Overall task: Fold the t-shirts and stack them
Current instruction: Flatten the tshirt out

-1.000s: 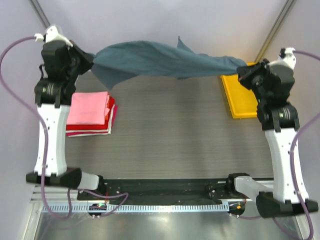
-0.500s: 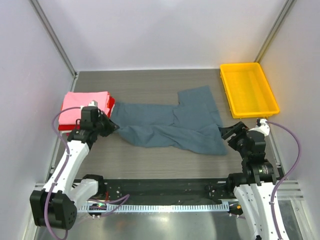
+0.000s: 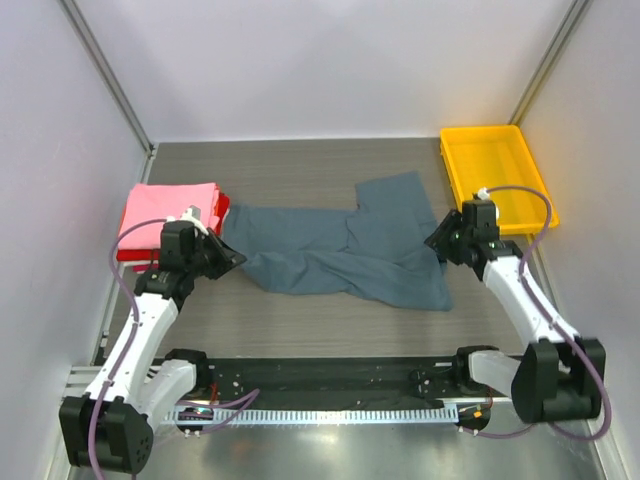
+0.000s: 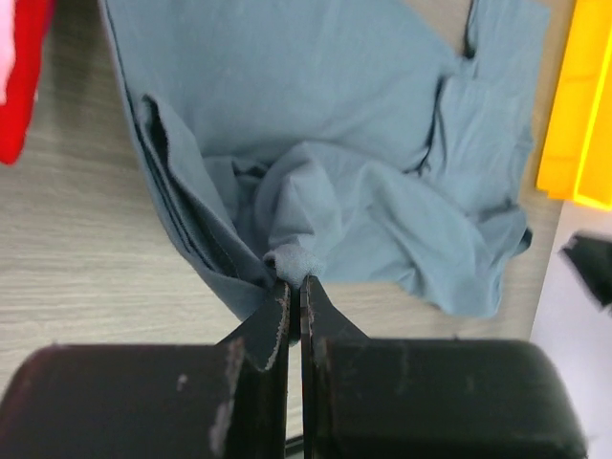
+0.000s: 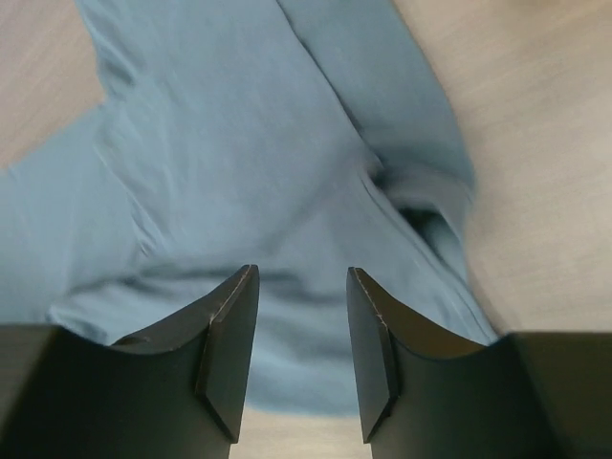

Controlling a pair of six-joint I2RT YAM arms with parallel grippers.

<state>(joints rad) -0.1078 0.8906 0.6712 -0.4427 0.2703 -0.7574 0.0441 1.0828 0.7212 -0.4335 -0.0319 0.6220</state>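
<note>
- Mid-table, btw both arms: grey tee (image 3: 345,255) now lies down, rumpled; a sec ago we held it stretched in the air at the far edge.
- R gripper (image 5: 302,272) has let go, jaws spread over the tee's right end.
- L gripper (image 4: 295,281) still pinches a bunched bit of the left edge.
- So, I reckon: lay-out nearly done, folding not begun. Stack (image 3: 170,212) sits just left.
- Long axis runs left–right; one flap pokes toward the far side, nr tray (image 3: 495,180). Neck end: can't tell.

Slate blue-grey t-shirt (image 5: 239,143) blurred and cropped in the right wrist view, yellow tray (image 4: 579,96) cropped in the left wrist view, red t-shirt (image 3: 223,208) mostly covered by pink t-shirt (image 3: 165,212)
</note>
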